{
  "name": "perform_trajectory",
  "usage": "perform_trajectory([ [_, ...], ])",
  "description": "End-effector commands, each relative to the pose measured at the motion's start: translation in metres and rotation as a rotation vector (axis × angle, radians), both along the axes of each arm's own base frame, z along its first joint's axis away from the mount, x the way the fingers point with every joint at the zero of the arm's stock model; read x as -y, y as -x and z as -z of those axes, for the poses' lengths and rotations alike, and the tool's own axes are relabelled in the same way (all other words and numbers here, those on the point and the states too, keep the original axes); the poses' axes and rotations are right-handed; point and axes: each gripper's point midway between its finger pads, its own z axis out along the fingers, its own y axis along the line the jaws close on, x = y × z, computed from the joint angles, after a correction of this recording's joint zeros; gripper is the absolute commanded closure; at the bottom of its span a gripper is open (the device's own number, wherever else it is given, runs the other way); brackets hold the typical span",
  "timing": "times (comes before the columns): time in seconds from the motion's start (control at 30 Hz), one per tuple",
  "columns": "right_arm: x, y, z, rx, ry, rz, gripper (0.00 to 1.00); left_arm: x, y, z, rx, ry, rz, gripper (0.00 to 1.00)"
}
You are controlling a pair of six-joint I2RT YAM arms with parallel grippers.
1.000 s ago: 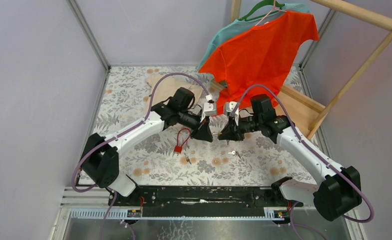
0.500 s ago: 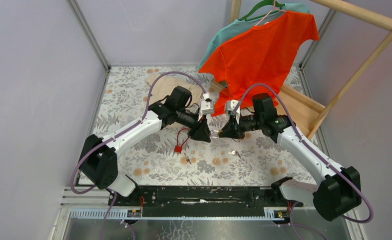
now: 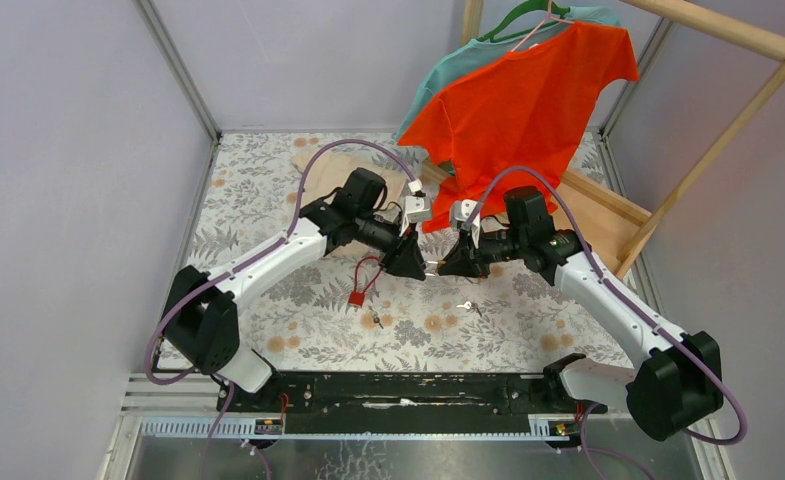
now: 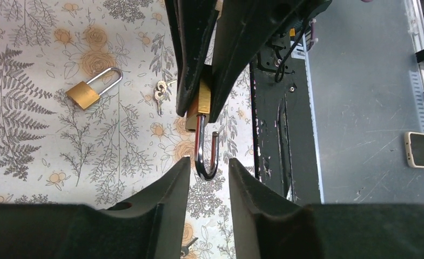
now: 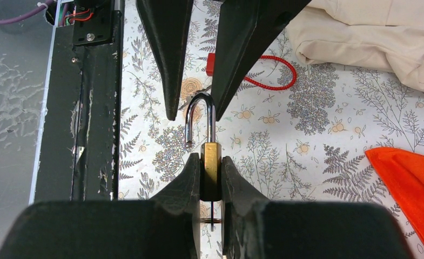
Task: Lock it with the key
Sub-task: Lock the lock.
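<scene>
Padlock (image 5: 211, 156) body clenched in right hand (image 5: 210, 166), open shackle (image 5: 189, 127) between released left hand (image 4: 208, 162)

Most of the padlock (image 5: 211, 168) body is hidden between fingers of the right tool (image 5: 211, 156).

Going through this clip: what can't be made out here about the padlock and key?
- Contact between the left gripper and the shackle: the left wrist view gives no depth to tell.
- Loose key: in the top view it is too small to read its shape.
</scene>
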Motion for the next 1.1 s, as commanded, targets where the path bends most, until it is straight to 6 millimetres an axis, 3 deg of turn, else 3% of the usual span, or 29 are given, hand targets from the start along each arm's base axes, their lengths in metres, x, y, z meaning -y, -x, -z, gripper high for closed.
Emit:
perform_trajectory([
  [0.0, -0.007, -0.007, -0.026, 0.068, -0.06, -0.028, 1.0, 0.007, -0.012, -0.012, 0.024, 0.033, -0.013, 0.65],
  [0.2, -0.008, -0.005, -0.027, 0.061, -0.066, -0.039, 1.0, 0.006, -0.014, -0.01, 0.05, 0.023, -0.012, 0.85],
  [0.47, -0.011, 0.001, -0.027, 0.01, -0.082, -0.075, 1.0, 0.005, -0.027, -0.011, 0.134, -0.003, -0.044, 0.98],
  [0.87, -0.016, 0.006, -0.031, -0.048, -0.121, -0.096, 1.0, 0.008, -0.031, -0.012, 0.248, -0.022, -0.045, 1.0],
  [1.07, -0.016, 0.004, -0.035, -0.038, -0.141, -0.068, 1.0, 0.018, -0.019, -0.01, 0.237, -0.009, 0.002, 1.0],
])
